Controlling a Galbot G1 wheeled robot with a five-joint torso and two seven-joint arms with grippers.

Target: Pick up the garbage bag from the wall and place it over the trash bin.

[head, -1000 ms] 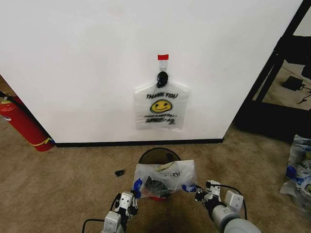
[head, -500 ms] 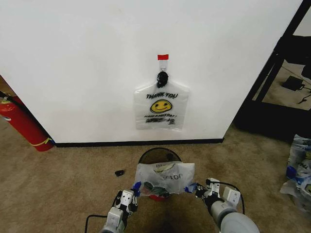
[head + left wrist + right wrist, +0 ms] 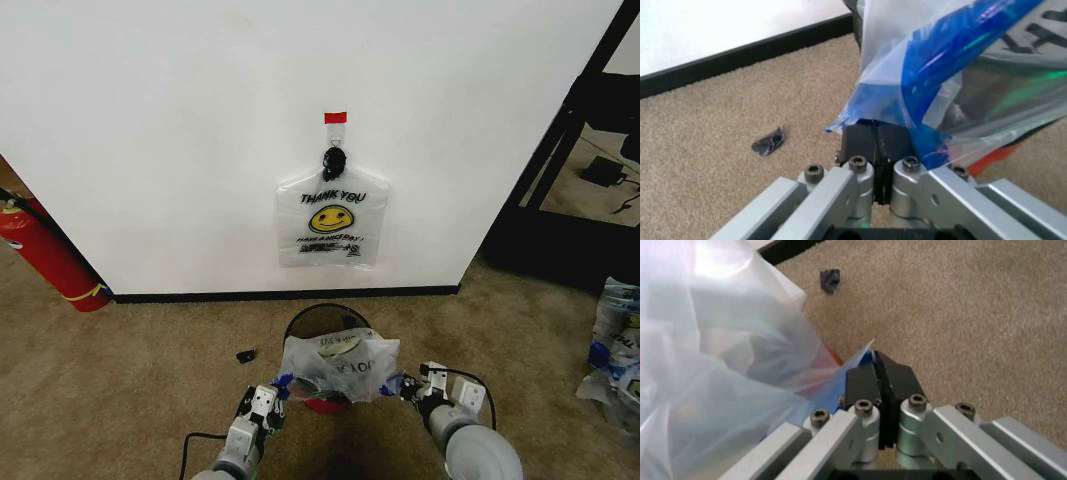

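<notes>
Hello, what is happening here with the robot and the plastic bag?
The robot holds a garbage bag stretched between both grippers, just in front of the trash bin on the carpet. The left gripper is shut on the bag's blue-taped handle, and the right gripper is shut on the other handle. The bag hangs at the bin's near side, partly over its opening, not pulled down around the rim. Another bag of the same print hangs from the hook on the wall.

Lighting as I see it: bright, even, on the wall [image 3: 150, 120]; soft shadow under the hanging bag [image 3: 331, 222]. Glare on blue tape [image 3: 953, 60]. My wrist feeds blur close plastic; carpet [image 3: 973, 300] sharp.
</notes>
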